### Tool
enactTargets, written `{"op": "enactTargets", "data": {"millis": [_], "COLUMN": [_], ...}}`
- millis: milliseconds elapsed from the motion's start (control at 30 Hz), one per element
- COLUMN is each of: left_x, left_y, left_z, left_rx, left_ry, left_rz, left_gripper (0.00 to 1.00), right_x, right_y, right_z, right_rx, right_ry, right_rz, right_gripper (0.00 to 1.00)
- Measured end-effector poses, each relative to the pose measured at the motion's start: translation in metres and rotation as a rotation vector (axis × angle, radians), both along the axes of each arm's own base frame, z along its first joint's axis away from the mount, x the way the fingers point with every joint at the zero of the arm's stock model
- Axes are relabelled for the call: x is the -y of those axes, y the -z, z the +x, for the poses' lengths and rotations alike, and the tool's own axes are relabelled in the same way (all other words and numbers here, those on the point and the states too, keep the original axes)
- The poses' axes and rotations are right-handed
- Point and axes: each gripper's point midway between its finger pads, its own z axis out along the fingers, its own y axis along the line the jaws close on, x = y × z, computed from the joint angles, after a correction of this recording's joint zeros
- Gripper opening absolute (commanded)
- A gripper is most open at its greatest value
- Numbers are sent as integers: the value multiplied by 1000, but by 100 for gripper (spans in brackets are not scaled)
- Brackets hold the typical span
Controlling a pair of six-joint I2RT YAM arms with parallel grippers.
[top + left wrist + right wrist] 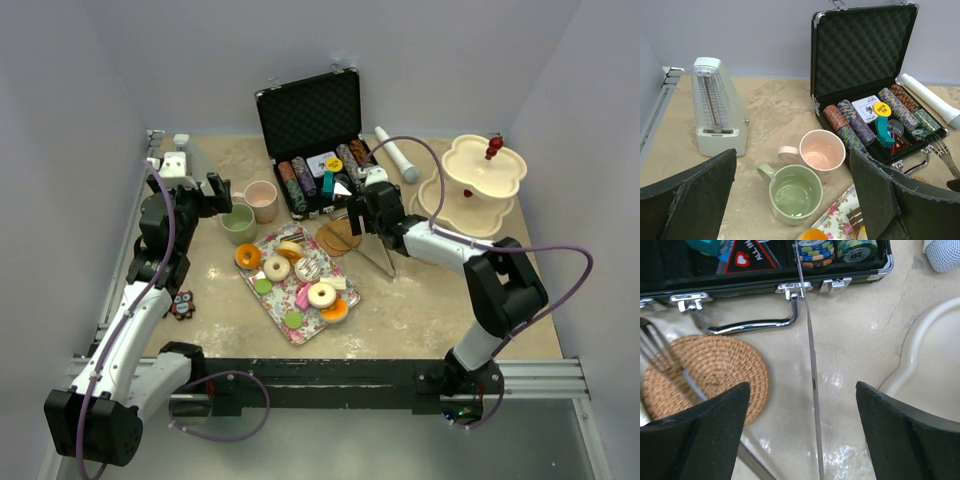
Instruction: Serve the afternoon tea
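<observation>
Hovering near green cup point(795, 194) and pink cup point(821, 150), left fingers point(700, 195) spread | right fingers point(700, 430) are standing spread around a thin blade point(812, 390), gripping nothing | sweets point(322, 294) are sitting on or at tray point(275, 308), stand point(480, 175) bare, far right | serving is looking barely begun

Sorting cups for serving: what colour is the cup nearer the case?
The cup is pink; clearest in the left wrist view.

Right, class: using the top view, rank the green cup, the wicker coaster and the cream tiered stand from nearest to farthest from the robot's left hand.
1. The green cup, right beside the left hand, on the table's left.
2. The wicker coaster, mid-table, in front of the chip case.
3. The cream tiered stand, far right.
</observation>
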Motion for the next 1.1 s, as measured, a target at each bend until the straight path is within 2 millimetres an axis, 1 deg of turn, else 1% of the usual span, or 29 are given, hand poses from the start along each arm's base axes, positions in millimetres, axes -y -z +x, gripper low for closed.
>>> {"op": "enactTargets", "data": {"millis": [100,233,433,500,767,833,1100], "left_x": [0,1,7,7,10,11,13], "left_y": [0,0,-2,-2,3,3,5], "left_z": [0,0,0,0,0,1,1], "left_rx": [0,0,11,13,2,1,-4], "left_ry": [2,5,30,33,47,50,64], "left_rz": [0,0,-4,-5,-11,-11,-12], "left_gripper": [100,100,100,100,100,100,100], "right_x": [-1,-5,-14,-16,-15,-15,-23], "right_y": [-11,-15,-8,-2,26,30,30], "right_z": [-15,-27,-34,-36,-43,-45,-48], "right_rx": [23,23,-15,-36,-112,-124,-123], "right_ry": [-8,-31,-67,-75,-65,-67,-84], "right_rz": [81,141,178,183,153,147,149], "right_gripper": [95,96,98,98,98,98,98]}}
